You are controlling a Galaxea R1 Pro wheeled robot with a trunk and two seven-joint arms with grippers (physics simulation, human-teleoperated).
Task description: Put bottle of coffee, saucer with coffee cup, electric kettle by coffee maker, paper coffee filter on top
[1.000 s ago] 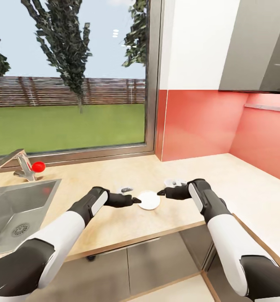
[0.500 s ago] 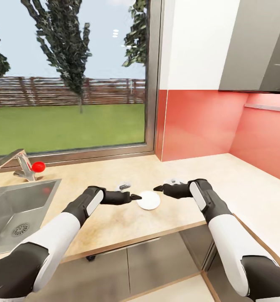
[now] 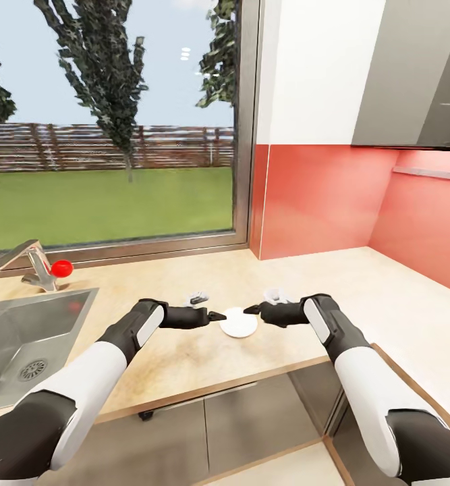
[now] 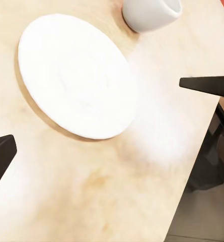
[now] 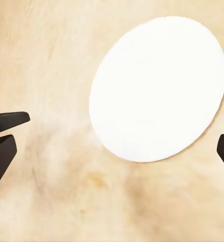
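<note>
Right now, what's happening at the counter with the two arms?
Both arms reach over the countertop, one on each side of the white saucer, which lies flat near the front edge. The left end effector and the right end effector are both open and hold nothing; their tips point at the saucer from opposite sides. The left wrist view shows the coffee cup standing on the counter beside the saucer, not on it. A sink sits off to the robot's left.

No readable text, labels, brands or numbers anywhere: saucer (image 3: 238,322), cup (image 4: 151,13), countertop (image 3: 184,351) and wall (image 3: 319,196) are all plain.
</note>
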